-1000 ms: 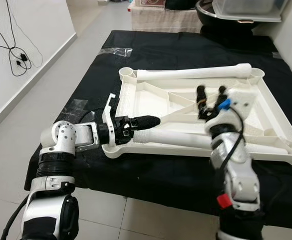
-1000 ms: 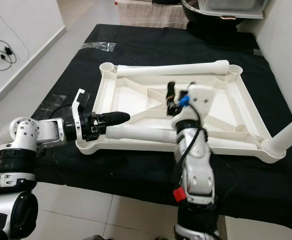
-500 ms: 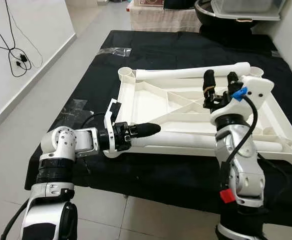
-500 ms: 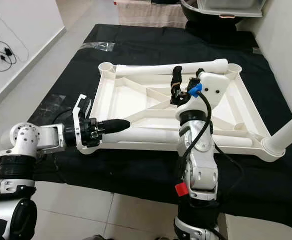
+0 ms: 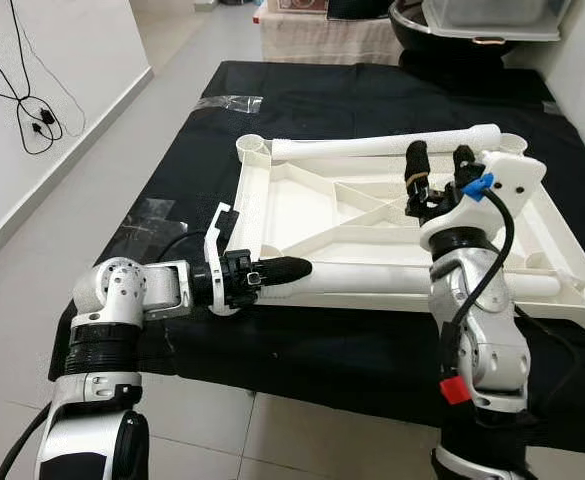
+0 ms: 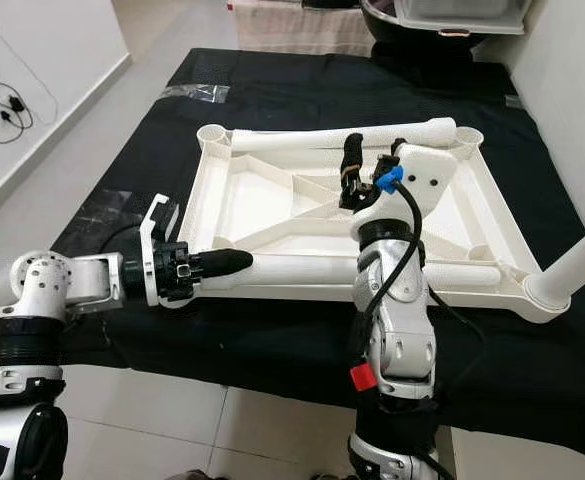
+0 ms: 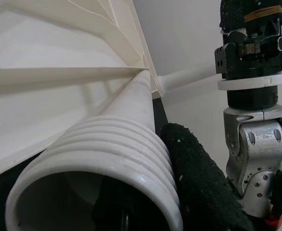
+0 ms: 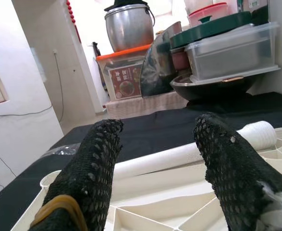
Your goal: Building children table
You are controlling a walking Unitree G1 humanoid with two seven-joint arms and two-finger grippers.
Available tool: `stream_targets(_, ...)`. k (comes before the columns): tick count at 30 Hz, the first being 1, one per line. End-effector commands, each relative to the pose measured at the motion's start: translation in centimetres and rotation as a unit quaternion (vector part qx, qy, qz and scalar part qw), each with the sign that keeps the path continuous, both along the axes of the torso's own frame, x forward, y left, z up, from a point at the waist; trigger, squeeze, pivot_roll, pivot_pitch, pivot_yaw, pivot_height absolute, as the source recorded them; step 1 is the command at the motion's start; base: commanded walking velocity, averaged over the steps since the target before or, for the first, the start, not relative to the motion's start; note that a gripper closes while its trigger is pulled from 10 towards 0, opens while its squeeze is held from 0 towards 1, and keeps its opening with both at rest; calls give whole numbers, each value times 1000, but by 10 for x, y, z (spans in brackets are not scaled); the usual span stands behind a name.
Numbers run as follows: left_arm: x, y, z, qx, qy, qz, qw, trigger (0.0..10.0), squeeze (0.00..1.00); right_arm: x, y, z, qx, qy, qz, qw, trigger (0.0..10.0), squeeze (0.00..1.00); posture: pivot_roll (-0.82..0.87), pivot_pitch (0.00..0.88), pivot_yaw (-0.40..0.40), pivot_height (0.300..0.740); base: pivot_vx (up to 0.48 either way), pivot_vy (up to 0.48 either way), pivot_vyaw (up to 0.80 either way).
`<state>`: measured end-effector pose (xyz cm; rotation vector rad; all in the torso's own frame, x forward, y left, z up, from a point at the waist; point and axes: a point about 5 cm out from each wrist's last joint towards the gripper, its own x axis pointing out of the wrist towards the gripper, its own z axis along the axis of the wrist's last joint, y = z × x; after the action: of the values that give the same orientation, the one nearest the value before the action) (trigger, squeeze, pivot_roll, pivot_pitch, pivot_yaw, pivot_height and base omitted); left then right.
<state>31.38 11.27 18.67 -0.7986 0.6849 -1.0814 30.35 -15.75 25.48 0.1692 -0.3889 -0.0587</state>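
A white plastic table top [image 5: 302,205] lies upside down on the black-covered table [image 5: 372,90]. One white leg [image 5: 382,147] rests along its far rim. A second leg [image 5: 392,278] lies along the near rim. My left gripper [image 5: 277,270] is shut on this leg's threaded end [image 7: 107,159], with one black finger [image 7: 198,168] pressed against the outside. A third leg [image 6: 582,265] stands in the near right corner socket. Above the top's middle right, my right gripper [image 5: 439,155] is raised and open, holding nothing.
Storage boxes and a pot [image 5: 492,20] crowd the far end beyond the table. A cable [image 5: 32,110] hangs on the white wall at the left. Tiled floor [image 5: 272,430] lies below the table's near edge. Clear tape [image 5: 230,101] sticks to the cloth.
The near leg shifted slightly along the near rim, and my left gripper drew back with it. My right gripper rose, then held still.
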Motion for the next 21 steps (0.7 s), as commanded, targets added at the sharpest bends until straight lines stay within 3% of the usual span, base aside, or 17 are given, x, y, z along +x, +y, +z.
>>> stream_targets(1, -1, 10, 11, -15, -23, 12, 1000, 0, 0, 2, 2, 3, 1, -1, 6, 1000, 10000, 0, 99, 103, 14, 740, 0, 0, 0)
stream_targets(6, -2, 12, 17, -23, -35, 15, 999, 0, 0, 4, 0, 5, 0, -5, 5, 1000, 10000, 0, 102, 98, 9, 740, 0, 0, 0)
stream_targets(9, -9, 19, 32, -39, -72, 29, 996, 0, 0, 9, -8, 14, 6, -19, -2, 1000, 10000, 0, 102, 80, -1, 740, 0, 0, 0)
stream_targets(13, -14, 22, 33, -37, -80, 35, 995, 0, 0, 12, -12, 20, 22, -27, 0, 999, 10000, 0, 103, 75, -7, 740, 0, 0, 0)
stream_targets(16, -20, 32, 28, -33, -99, 75, 992, 0, 0, 17, -16, 39, 100, -46, 33, 993, 10000, 0, 104, 70, -13, 740, 0, 0, 0)
stream_targets(20, -19, 44, 23, -22, -108, 122, 986, 0, 0, 20, -17, 42, 140, -46, 61, 987, 10000, 0, 96, 62, -21, 740, 0, 0, 0)
stream_targets(21, -18, 51, 19, -13, -111, 147, 983, 0, 0, 21, -18, 40, 156, -42, 81, 983, 10000, 1000, 98, 60, -25, 740, 0, 0, 0)
